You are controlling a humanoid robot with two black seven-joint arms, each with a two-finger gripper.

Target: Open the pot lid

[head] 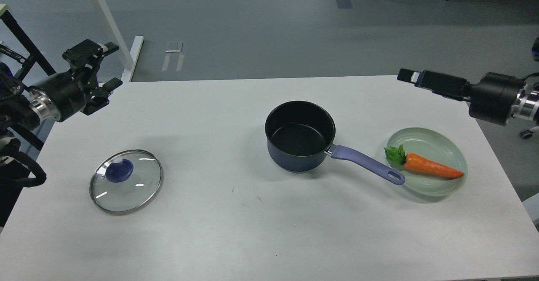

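With the lid [126,180] already flat on the table [236,230] well left of the open pot [300,135], the left gripper [107,68], jaws wide and empty, should simply stay clear; the right gripper's spread cannot be told.

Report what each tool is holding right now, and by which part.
Nothing is held. The left tool is open and empty above the table's left edge. The right tool carries nothing. The lid lies on the table, apart from the pot.
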